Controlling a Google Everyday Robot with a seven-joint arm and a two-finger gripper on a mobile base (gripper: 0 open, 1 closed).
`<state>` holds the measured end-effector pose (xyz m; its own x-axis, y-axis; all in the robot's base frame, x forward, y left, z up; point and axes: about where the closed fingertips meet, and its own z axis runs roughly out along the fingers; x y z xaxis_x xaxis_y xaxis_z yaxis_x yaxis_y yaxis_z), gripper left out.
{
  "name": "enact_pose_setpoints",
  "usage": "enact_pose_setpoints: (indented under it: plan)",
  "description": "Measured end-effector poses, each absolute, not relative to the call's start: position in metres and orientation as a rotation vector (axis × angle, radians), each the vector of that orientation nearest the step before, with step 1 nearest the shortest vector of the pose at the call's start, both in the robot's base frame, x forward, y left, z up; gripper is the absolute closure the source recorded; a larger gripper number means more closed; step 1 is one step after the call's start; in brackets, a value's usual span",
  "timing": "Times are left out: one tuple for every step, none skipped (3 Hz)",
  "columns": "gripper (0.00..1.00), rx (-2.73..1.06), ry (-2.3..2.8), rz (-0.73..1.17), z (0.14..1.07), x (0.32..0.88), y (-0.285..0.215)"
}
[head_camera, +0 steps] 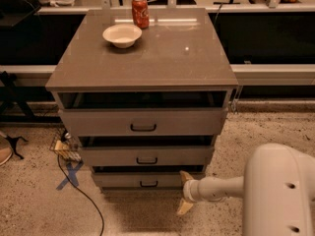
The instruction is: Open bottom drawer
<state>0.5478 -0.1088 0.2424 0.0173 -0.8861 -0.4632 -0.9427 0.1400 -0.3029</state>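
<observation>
The bottom drawer [147,179] is the lowest of three grey-taupe drawers in the cabinet [142,58]. It has a small black bar handle [148,184] and sits almost flush. My gripper [181,193] is low, in front of the drawer's right end and to the right of the handle. Its two tan fingers [186,176] are spread apart, one up by the drawer front and one down near the floor. It holds nothing. My white arm [221,187] reaches in from the lower right.
The middle drawer [146,156] and top drawer [142,122] are above. A white bowl [122,35] and a red soda can [140,5] stand on the cabinet top. A black cable [78,188] and blue tape cross [69,176] lie on the floor at left.
</observation>
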Motion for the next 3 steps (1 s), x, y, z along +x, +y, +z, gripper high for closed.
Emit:
enact_pose_setpoints:
  plan:
    - [0.00, -1.754, 1.865, 0.051, 0.2314, 0.5714, -0.1003]
    - [0.00, -1.758, 1.855, 0.038, 0.2315, 0.5757, -0.0969]
    - [0.00, -1.761, 1.851, 0.024, 0.2283, 0.5773, -0.0965]
